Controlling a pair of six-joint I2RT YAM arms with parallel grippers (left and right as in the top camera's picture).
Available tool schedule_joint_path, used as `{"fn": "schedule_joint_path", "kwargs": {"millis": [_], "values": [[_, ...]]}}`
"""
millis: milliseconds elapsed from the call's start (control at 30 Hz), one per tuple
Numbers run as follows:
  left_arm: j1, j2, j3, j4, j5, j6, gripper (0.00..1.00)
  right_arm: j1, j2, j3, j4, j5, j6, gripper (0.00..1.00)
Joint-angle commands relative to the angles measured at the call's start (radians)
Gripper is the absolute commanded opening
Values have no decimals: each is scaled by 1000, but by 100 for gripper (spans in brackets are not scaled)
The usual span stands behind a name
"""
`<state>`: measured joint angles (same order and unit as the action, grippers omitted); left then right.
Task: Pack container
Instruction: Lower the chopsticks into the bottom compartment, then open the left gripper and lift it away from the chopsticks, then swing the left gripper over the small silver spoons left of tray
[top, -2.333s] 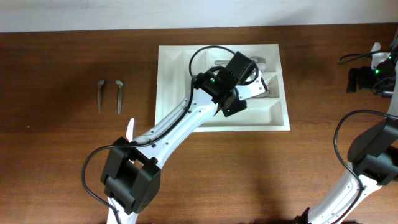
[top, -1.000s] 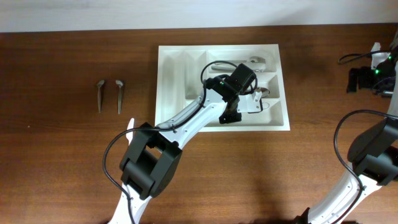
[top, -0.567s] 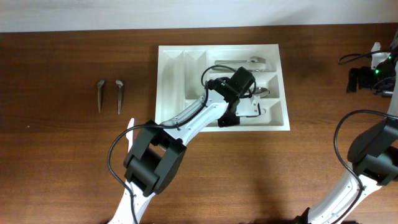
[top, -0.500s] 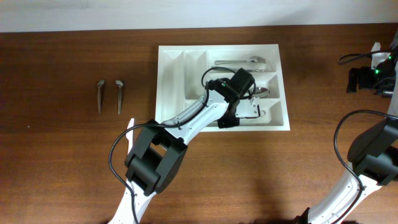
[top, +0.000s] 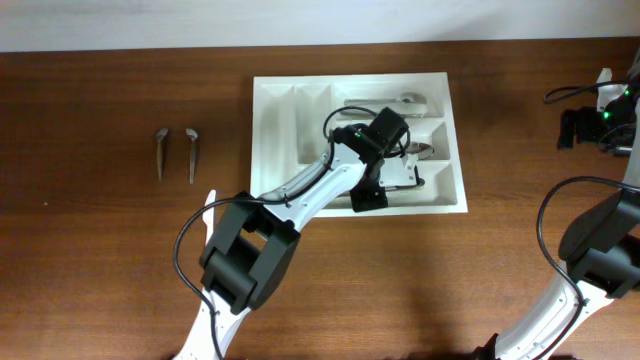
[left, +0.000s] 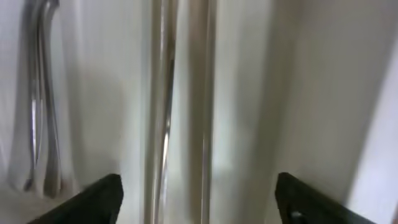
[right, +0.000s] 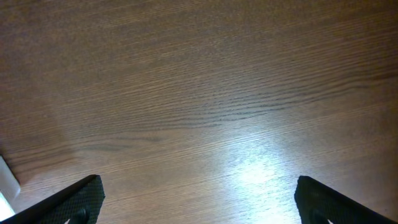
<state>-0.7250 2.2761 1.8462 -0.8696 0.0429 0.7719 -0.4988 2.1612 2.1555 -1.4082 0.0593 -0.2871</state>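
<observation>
Currently finishing deposit step: hovering left gripper (left: 202, 199), splayed, grasping nothing, over metal handle (left: 163, 124) lying in long compartment of container (top: 276, 130), mid-table. Parking right gripper (right: 199, 199), splayed, above table (right: 199, 93). Next, likely needing lift-out, then reaching for two utensils (top: 191, 153) leftward.

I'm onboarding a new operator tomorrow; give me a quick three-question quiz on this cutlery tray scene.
1. True or false: the left gripper is shut on a utensil.
2. How many metal utensils lie on the table left of the container? A one, B two, C four.
3. Fill in: the right gripper hangs over bare ____.
Key: 1 false, its fingers stand apart over the container; 2 B; 3 wood.
</observation>
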Motion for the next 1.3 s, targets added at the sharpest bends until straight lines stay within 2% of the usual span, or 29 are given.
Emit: {"fn": "schedule_joint_path", "kwargs": {"millis": [0, 133, 467, 633, 700, 833, 933, 1033, 1200, 1267], "values": [[-2, 2, 21, 15, 13, 4, 92, -6, 5, -6, 0, -6, 11, 99], [0, 2, 99, 16, -4, -29, 100, -6, 5, -6, 0, -6, 11, 99], [4, 2, 354, -31, -47, -51, 99, -6, 5, -6, 0, -6, 11, 99], [12, 1, 447, -82, -49, -181, 99, -6, 5, -6, 0, -6, 11, 99], [21, 1, 475, -86, -85, -262, 99, -6, 5, -6, 0, -6, 11, 99], [76, 1, 547, -95, -349, -612, 99, -6, 5, -6, 0, -6, 11, 99], [149, 1, 596, -152, -457, -781, 99, -6, 5, -6, 0, -6, 11, 99], [246, 1, 620, -224, -411, -814, 99, -6, 5, -6, 0, -6, 11, 99], [398, 2, 620, -385, -149, -817, 99, -6, 5, -6, 0, -6, 11, 99], [451, 2, 620, -433, -108, -817, 99, -6, 5, -6, 0, -6, 11, 99]]}}
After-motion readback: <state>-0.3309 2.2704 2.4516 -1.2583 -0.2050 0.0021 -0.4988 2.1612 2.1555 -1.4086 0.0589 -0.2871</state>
